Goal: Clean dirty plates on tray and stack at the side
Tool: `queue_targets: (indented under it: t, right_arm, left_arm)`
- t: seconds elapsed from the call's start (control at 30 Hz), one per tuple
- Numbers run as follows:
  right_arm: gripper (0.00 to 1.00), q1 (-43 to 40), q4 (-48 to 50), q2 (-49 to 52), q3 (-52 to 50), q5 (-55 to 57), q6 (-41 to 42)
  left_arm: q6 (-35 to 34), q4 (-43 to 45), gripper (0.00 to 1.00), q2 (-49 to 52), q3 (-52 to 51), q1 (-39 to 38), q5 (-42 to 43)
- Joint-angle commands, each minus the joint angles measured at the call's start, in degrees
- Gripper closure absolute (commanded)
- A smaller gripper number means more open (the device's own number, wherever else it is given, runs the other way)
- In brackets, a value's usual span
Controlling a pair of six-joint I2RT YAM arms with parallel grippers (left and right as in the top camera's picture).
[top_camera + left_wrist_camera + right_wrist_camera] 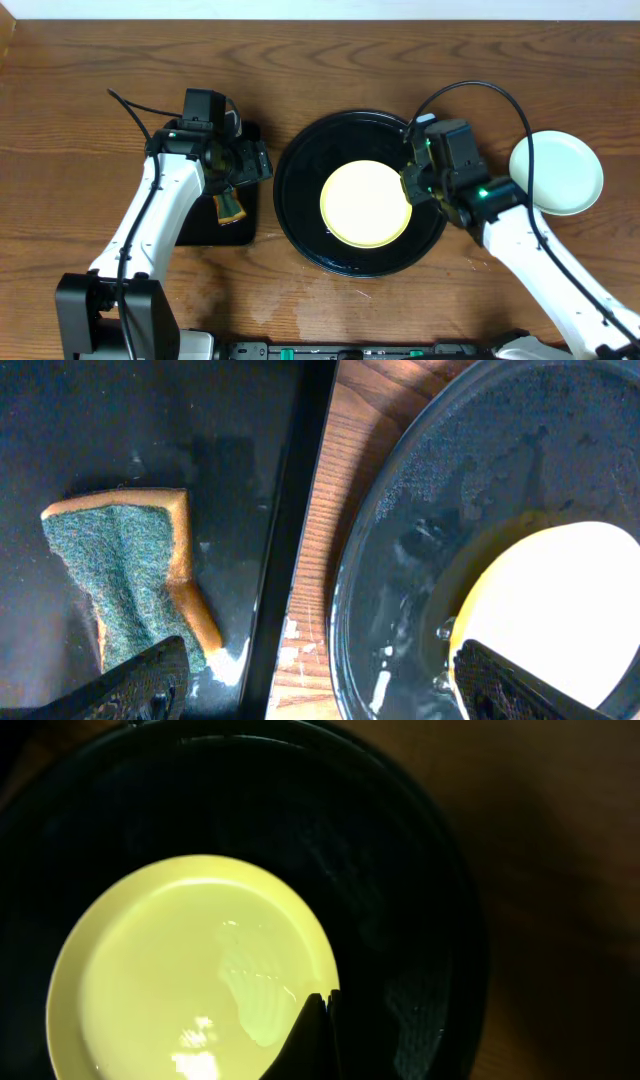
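Note:
A pale yellow plate (366, 203) lies in the round black tray (300, 215), a little right of its middle, and looks wet. My right gripper (412, 187) is above the plate's right rim. In the right wrist view its fingers (323, 1020) are closed together above the yellow plate's (180, 980) edge, one finger over the plate and one over the tray (420, 870). A pale mint plate (557, 173) sits on the table at the far right; I cannot tell if another lies under it. My left gripper (252, 163) is open and empty (325, 690).
A green and orange sponge (125, 575) lies on the rectangular black tray (205, 230) left of the round tray, under my left gripper. The round tray's rim (345, 590) and the yellow plate (560, 610) show wet at the right of the left wrist view.

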Motion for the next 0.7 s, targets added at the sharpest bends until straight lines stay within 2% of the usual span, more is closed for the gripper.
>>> queue_targets:
  t: [0.0,0.1,0.2,0.37,0.5,0.67]
  right_arm:
    - [0.99,-0.57,-2.84,0.87,0.31,3.72,0.66]
    - [0.71,-3.85,-5.46,4.63,0.31,-1.99,1.01]
    - [0.64,-10.4,-5.49,11.78,0.31,-16.85,-1.09]
    - [0.62,-17.66,-3.23,20.31,0.31,-34.03,-3.65]
    - [0.64,-19.93,-1.73,25.18,0.31,-45.81,-8.2]
    - [0.71,-19.04,-0.17,29.92,0.31,-46.05,-8.17]
  left_arm:
    - [0.17,-0.13,0.14,0.0,0.81,-0.11,0.68]
    - [0.17,-0.13,0.14,0.0,0.81,-0.11,0.68]
    - [0.17,-0.13,0.14,0.0,0.81,-0.11,0.68]
    - [0.17,-0.13,0.14,0.0,0.81,-0.11,0.68]
    - [0.17,-0.13,0.14,0.0,0.81,-0.11,0.7]
    - [0.17,-0.13,0.14,0.0,0.81,-0.11,0.68]
